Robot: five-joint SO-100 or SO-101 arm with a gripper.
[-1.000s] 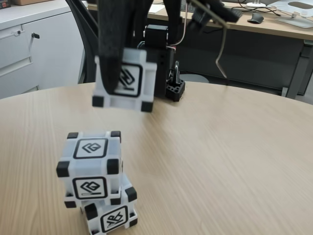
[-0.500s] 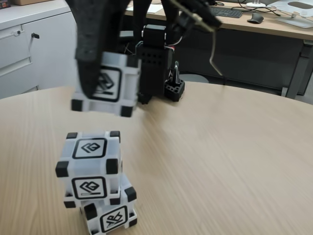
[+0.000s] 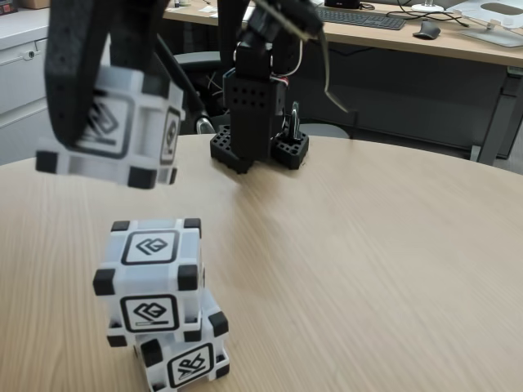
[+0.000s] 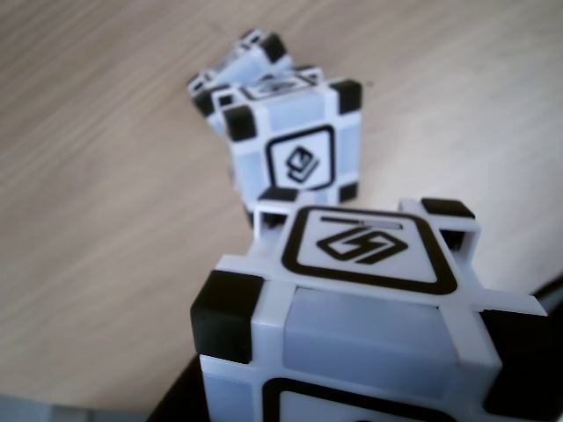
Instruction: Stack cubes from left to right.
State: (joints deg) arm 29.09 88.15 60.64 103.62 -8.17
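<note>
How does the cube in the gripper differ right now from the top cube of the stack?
The held cube hangs in the air, tilted, clamped by the gripper; the stack's top cube sits level on the bottom cube. The held one sits up and left of the stack, not over it. Their glyphs differ. Both are white with black corners.

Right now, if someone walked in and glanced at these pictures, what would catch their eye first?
Probably the white cube with black corners hanging in mid-air at the upper left of the fixed view, clamped in the dark gripper. Right below it, near the bottom left, a two-cube stack stands on the round wooden table, the bottom cube turned a little askew. In the other view, the held cube fills the foreground, with the stack behind it.
</note>
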